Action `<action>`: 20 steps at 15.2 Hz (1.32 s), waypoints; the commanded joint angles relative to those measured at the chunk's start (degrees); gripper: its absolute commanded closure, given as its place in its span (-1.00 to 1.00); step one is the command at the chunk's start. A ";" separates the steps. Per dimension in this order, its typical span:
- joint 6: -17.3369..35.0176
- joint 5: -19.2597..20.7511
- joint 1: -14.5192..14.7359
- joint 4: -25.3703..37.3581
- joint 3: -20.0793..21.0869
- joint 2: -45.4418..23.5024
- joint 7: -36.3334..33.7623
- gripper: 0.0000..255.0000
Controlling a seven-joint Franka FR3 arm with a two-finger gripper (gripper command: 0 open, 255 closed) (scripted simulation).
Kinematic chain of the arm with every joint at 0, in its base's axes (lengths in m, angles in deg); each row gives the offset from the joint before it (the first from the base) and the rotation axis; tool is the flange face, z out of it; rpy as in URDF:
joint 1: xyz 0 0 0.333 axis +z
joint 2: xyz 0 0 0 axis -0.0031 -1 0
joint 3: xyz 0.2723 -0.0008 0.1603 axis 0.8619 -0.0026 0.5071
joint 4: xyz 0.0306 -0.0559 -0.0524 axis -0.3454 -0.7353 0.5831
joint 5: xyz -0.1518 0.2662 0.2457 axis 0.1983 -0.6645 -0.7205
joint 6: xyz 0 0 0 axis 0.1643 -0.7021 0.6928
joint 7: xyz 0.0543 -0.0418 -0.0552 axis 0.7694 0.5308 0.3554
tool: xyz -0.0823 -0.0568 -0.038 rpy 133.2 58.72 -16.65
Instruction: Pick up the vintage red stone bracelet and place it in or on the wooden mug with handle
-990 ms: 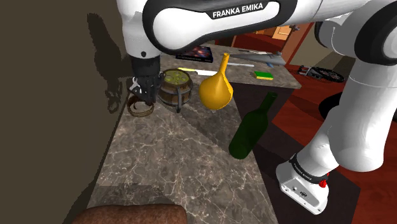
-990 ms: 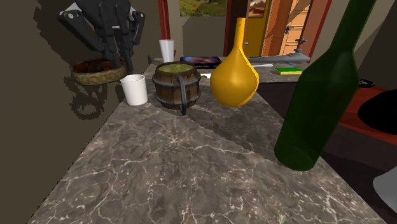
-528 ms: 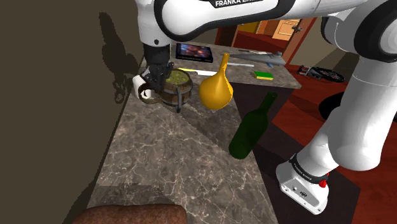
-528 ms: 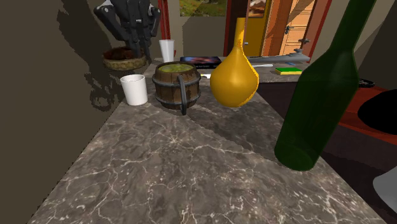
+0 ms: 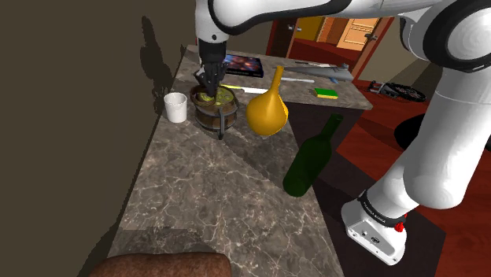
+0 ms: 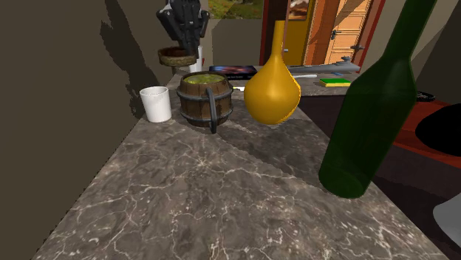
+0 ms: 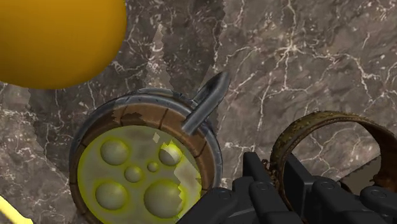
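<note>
My black gripper (image 6: 185, 47) is shut on a brown, rusty-looking bracelet (image 6: 177, 56), which hangs from the fingertips as a flat ring. In the wrist view the fingers (image 7: 254, 175) pinch the bracelet's band (image 7: 331, 119) at its near side. The wooden mug (image 6: 205, 100), a small barrel with dark metal hoops and a handle (image 7: 207, 102), stands upright on the marble counter and holds yellow-green bubbly contents (image 7: 137, 178). In the second exterior view the bracelet is above the mug and a little to its left. From the shoulder view the gripper (image 5: 208, 81) hovers just over the mug (image 5: 215, 110).
A white cup (image 6: 156, 103) stands close beside the mug on the wall side. A yellow long-necked vase (image 5: 267, 106) stands on the mug's other side and a dark green bottle (image 5: 311, 161) nearer the stand. A dark wall (image 5: 71, 118) borders the counter.
The gripper has carried the bracelet away from the wall, past the white cup, toward the mug and higher above the counter. The mug, cup, vase and bottle have stayed put.
</note>
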 commanded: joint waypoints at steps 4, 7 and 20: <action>-0.69 0.08 -3.71 2.95 -2.01 -2.02 5.97 1.00; -1.54 0.21 -5.72 5.75 -3.15 -3.84 9.33 1.00; 5.38 0.91 -7.40 1.93 -4.27 -6.92 11.24 1.00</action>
